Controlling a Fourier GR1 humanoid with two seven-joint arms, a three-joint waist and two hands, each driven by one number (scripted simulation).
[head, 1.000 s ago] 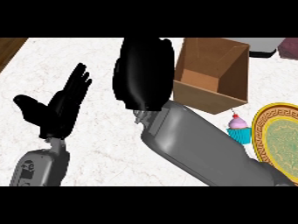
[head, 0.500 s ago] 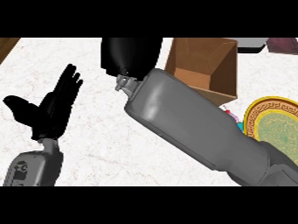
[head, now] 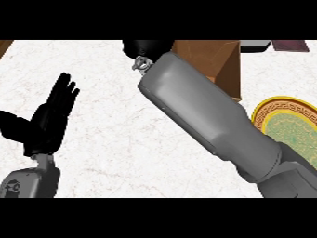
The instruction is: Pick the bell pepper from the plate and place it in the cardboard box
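Reaching right hand (head: 147, 46) at top edge, fingers hidden, left hand (head: 45, 122) spread open

Two grey forearms, smooth and blocky with rounded edges, matte finish. Right forearm (head: 215, 121) broad, built of stacked segments with a visible seam near the elbow end. Small silvery metal fitting at its wrist, just below the black right hand (head: 147, 46). Left forearm (head: 30, 182) shorter in view, bearing a dark round marking on its casing. Left hand (head: 41, 125) all black, slim fingers and a thick thumb.
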